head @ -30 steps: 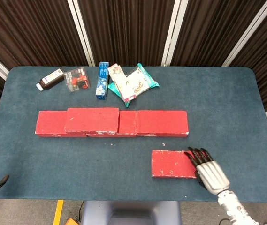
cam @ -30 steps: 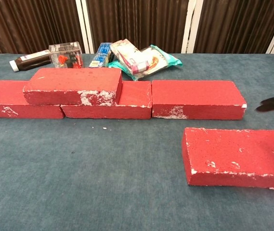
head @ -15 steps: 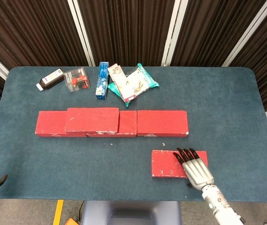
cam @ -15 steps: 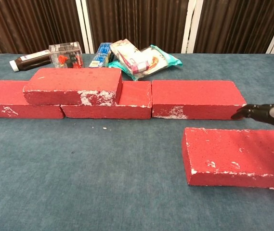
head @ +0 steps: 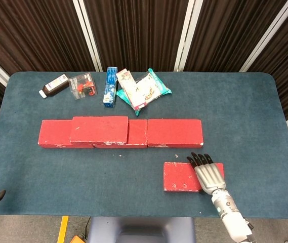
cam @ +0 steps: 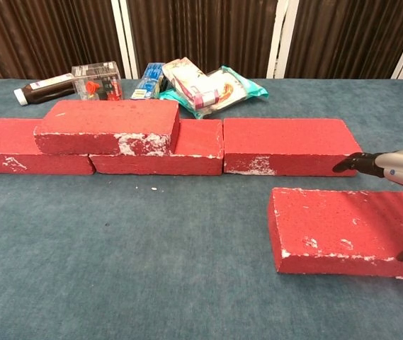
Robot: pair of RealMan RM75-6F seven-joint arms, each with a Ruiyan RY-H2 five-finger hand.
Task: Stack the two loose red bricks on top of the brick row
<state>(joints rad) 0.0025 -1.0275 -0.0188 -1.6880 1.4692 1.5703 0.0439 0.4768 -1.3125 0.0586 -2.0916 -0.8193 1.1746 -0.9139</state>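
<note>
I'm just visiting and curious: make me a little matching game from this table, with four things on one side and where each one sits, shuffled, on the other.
Things:
1. loose brick
2. stacked brick
3. dark bottle
4. right hand

Places:
A. far left of the clutter at the back of the table
B. over the right end of the loose brick
C. on top of the left part of the brick row
D. alone on the cloth, in front of the row's right end

Pairs: 1-D, 2-C, 3-A, 4-B
</note>
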